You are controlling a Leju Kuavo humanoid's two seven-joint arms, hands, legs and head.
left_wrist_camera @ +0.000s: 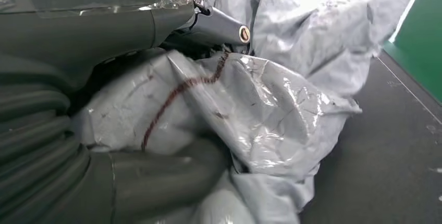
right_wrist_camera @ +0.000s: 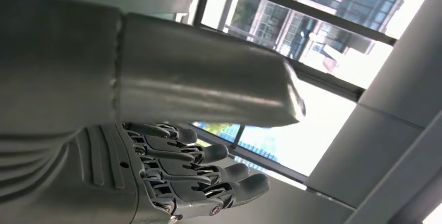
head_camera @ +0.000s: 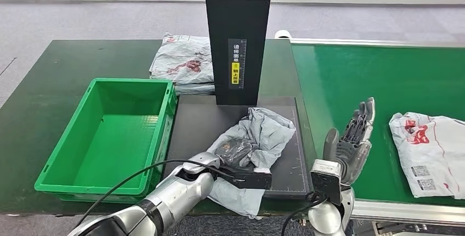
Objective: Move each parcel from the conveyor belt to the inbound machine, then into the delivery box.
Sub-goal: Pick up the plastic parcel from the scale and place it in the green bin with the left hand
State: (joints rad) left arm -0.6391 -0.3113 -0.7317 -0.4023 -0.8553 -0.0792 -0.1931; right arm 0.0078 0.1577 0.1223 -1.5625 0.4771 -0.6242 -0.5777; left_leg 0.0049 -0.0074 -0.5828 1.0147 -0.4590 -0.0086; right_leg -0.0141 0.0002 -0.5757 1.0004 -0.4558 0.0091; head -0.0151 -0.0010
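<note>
Left hand (head_camera: 237, 156) grips a crumpled grey parcel (head_camera: 263, 131) at the near edge of the inbound machine's dark platform (head_camera: 192, 123); the left wrist view shows grey plastic film (left_wrist_camera: 250, 104) bunched between thumb and fingers. Part of the parcel hangs over the platform's front edge. Right hand (head_camera: 353, 137) is raised upright over the near edge of the green conveyor belt (head_camera: 351, 77), fingers extended and apart, holding nothing; the right wrist view confirms this (right_wrist_camera: 182, 182). White parcel with red print (head_camera: 430, 151) lies on the belt, to the right of that hand and apart from it. Green delivery box (head_camera: 159, 131) sits on the counter (head_camera: 49, 77) just left of the platform. Black scanner column (head_camera: 237, 38) stands at the platform's far edge. Beyond the box, two more parcels (head_camera: 183, 60) lie stacked on the counter.
</note>
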